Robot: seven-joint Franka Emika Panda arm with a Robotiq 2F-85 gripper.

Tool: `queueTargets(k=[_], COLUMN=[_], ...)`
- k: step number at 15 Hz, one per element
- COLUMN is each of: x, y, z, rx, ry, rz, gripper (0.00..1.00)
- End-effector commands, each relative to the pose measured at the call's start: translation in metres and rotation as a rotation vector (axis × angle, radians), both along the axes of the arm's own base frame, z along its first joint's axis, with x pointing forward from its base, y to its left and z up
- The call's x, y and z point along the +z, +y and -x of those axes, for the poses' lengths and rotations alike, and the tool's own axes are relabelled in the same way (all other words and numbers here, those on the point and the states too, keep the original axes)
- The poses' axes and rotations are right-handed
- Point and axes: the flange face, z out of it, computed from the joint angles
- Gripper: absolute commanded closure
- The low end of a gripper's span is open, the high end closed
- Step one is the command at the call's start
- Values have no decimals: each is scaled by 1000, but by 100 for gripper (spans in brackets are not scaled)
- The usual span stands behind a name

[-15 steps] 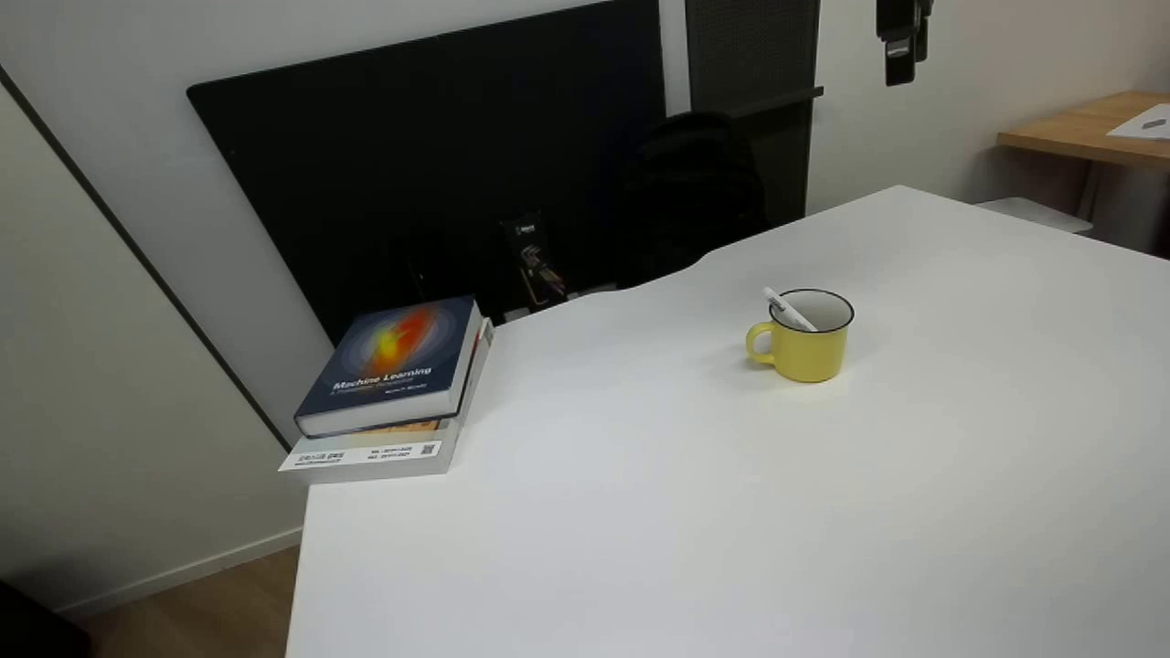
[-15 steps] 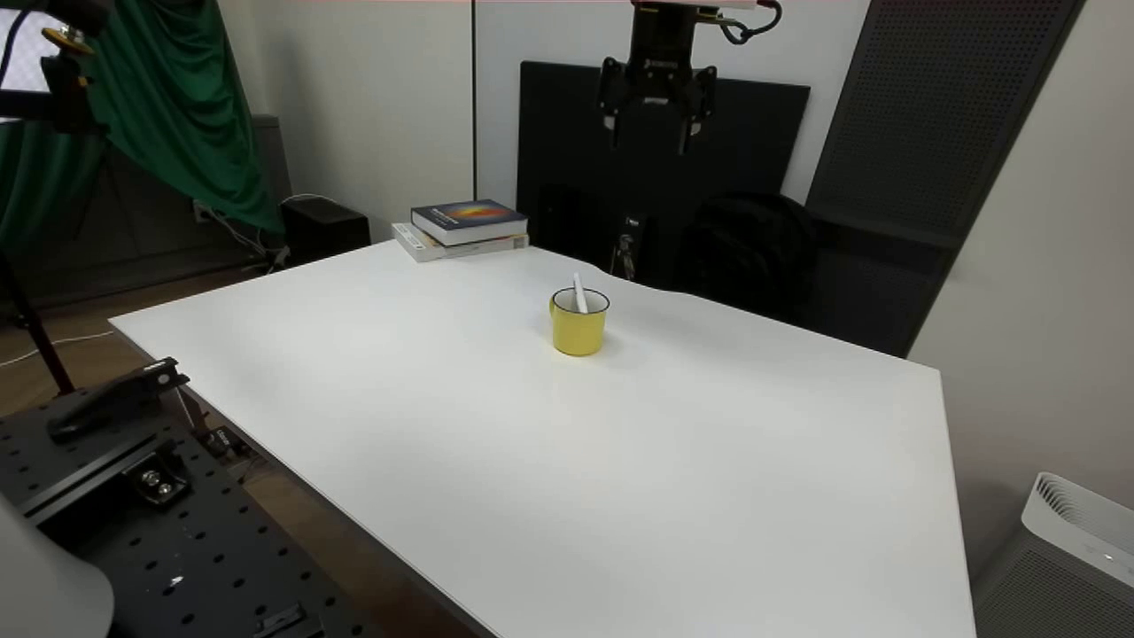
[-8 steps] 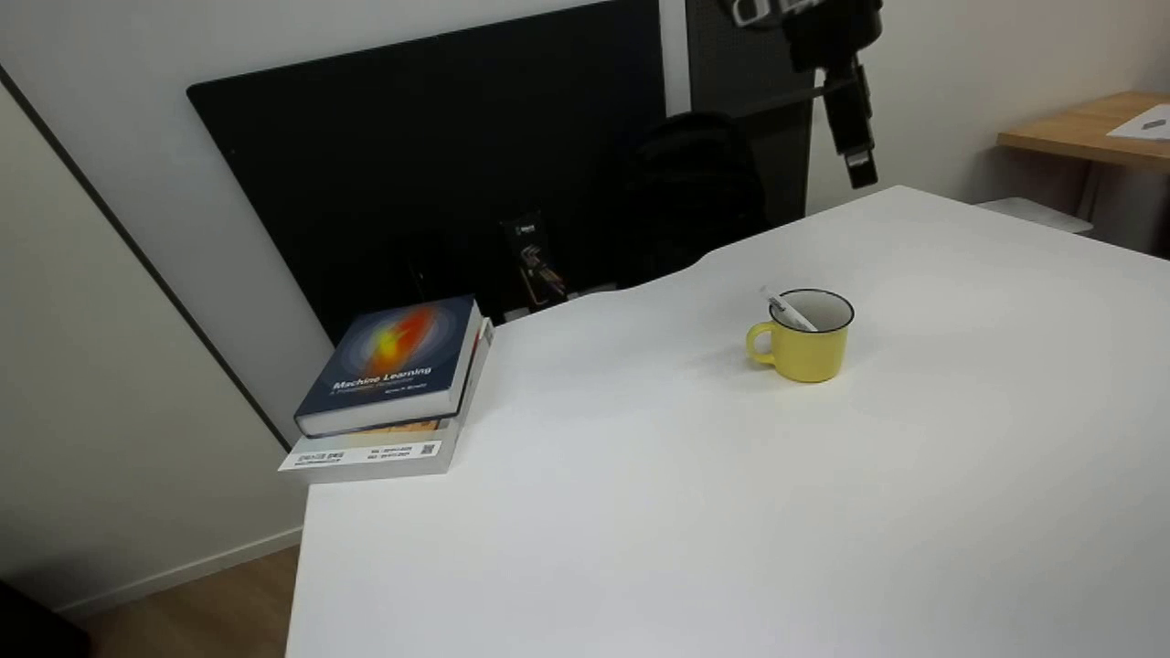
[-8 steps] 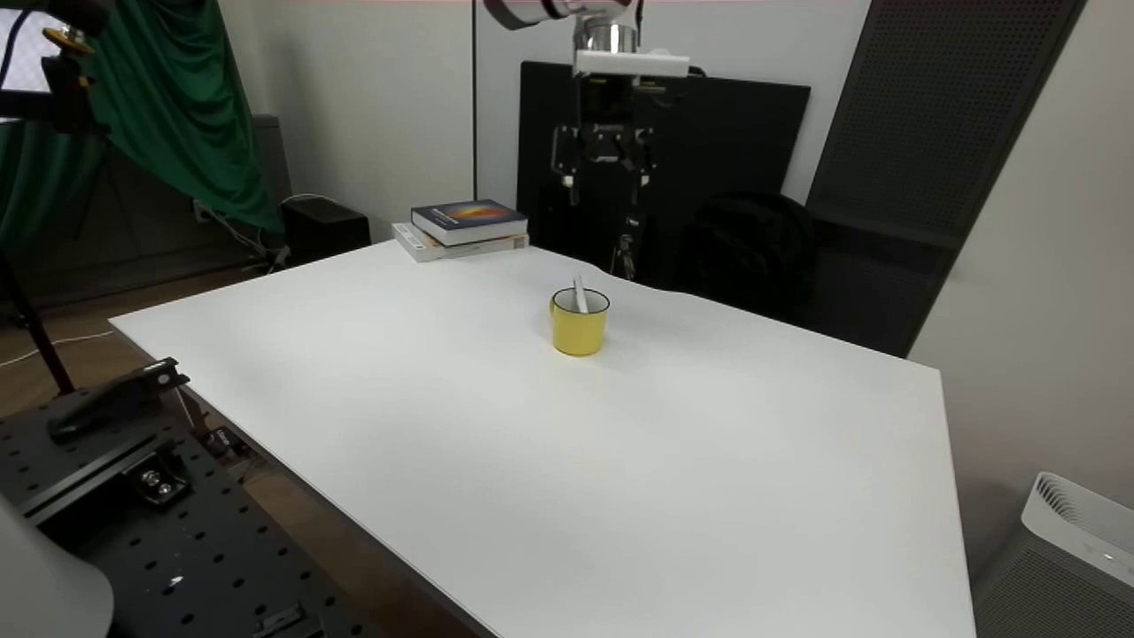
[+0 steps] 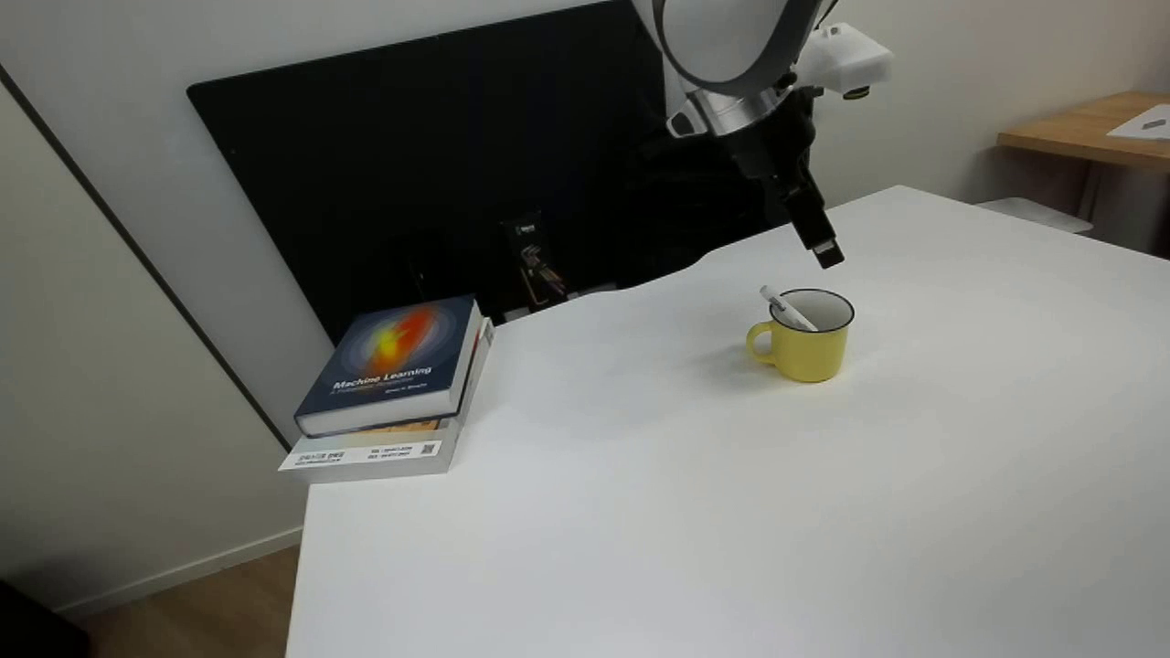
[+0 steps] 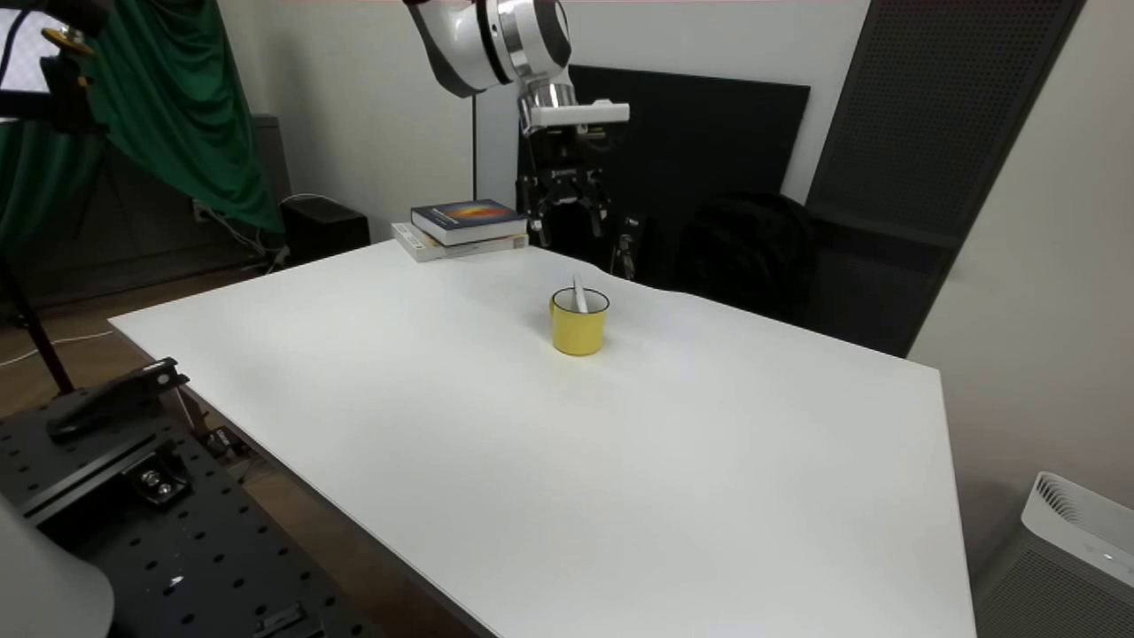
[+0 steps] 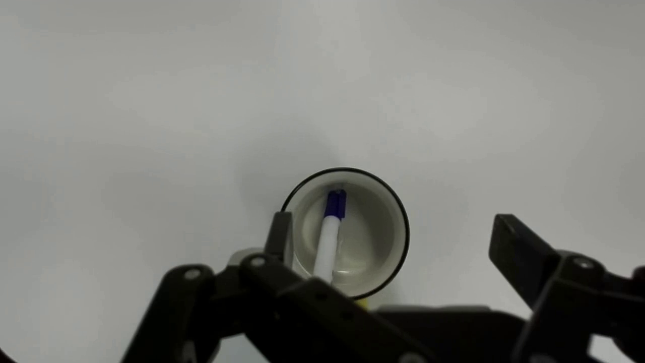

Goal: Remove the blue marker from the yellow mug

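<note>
The yellow mug [image 5: 812, 358] stands upright on the white table; it also shows in an exterior view [image 6: 578, 337] and in the wrist view [image 7: 389, 237]. The blue marker [image 5: 790, 311] leans inside it, its white end sticking up past the rim on the handle side. In an exterior view [image 6: 579, 296] only its white end shows. In the wrist view the marker's [image 7: 328, 242] blue cap is down in the mug and its white end is partly hidden by a finger. My gripper [image 7: 393, 224] is open and empty, above the mug and apart from it [image 5: 827, 254] [image 6: 569, 229].
Two stacked books [image 5: 393, 366] lie at a table corner, also in an exterior view [image 6: 469, 221]. The white table [image 6: 620, 461] ends in a wavy edge behind the mug. A black panel [image 5: 439, 155] and a dark backpack [image 6: 749, 257] are beyond that edge.
The arm has come down into view, and my gripper has moved lower and to the left in both exterior views, closer to the mug. The mug and marker have not moved.
</note>
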Motion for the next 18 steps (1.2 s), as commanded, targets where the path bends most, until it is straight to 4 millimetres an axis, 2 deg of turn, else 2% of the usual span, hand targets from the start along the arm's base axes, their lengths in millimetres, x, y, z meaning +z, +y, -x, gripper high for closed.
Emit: queueTargets(k=[1,13,18], x=[-11,-56,-66], y=[2,-2,-1], z=[-14,-36,-48], rx=[15,-29,-21], ry=[-48,-77,-86], rz=[1,-14,-8], gripper=[0,0,0])
